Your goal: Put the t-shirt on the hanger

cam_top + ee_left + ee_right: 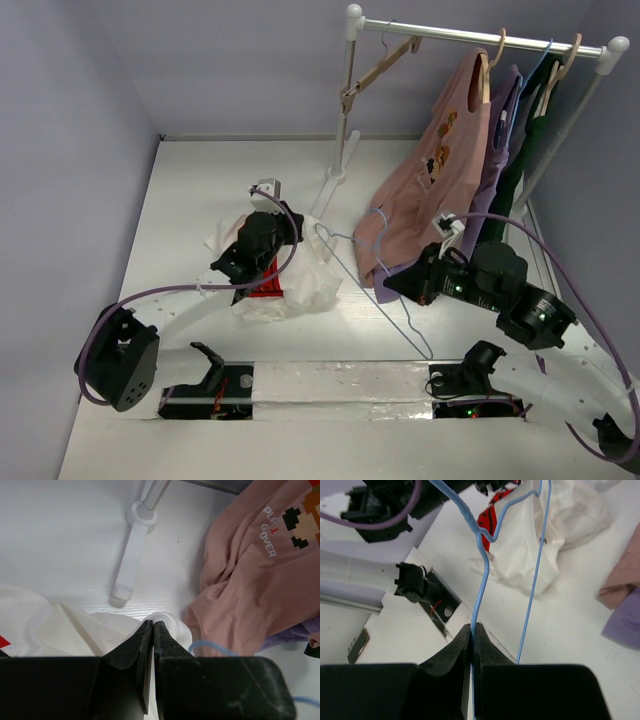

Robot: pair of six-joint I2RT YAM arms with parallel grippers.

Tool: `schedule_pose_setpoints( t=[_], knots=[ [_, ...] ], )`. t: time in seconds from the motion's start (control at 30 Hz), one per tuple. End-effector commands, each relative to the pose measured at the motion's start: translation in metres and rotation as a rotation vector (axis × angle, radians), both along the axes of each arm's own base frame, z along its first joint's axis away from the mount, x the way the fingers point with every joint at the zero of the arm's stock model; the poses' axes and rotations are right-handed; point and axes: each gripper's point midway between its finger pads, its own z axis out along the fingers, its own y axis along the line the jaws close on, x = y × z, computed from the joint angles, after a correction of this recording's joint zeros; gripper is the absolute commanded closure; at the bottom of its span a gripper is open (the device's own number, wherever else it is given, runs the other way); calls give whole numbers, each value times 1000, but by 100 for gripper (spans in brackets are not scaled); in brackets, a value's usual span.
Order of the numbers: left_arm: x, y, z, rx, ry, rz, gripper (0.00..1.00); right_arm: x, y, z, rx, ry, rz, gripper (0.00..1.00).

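The white t-shirt [300, 285] lies crumpled on the table left of centre, a bit of its red graphic [265, 288] showing under my left arm. My left gripper [296, 243] is over it. In the left wrist view that gripper [153, 622] is shut on a raised fold of the t-shirt [60, 630]. The thin light-blue hanger [412, 338] slants from the shirt toward the near edge. My right gripper [388, 283] grips it partway along; in its wrist view the gripper [472, 626] is shut on the hanger's wire [482, 575], whose far end reaches the t-shirt [520, 555].
A white clothes rack [480, 40] stands at the back right with a pink shirt [430, 190], a lilac garment [497, 150], a dark green one [520, 170] and a bare wooden hanger [380, 65]. Its foot [132, 545] lies just beyond my left gripper. The pink shirt's hem [250, 580] pools on the table.
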Motion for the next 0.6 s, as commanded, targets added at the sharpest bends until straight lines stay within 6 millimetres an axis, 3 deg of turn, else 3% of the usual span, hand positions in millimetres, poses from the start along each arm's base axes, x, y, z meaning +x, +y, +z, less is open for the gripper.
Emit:
schedule_pose_setpoints(
  t=[0.0, 0.57],
  knots=[
    [8, -11, 42, -75, -91, -29, 100, -13, 11, -13, 7, 44, 87, 100],
    [-4, -11, 44, -104, -95, -60, 100, -5, 48, -19, 71, 30, 116, 100]
  ],
)
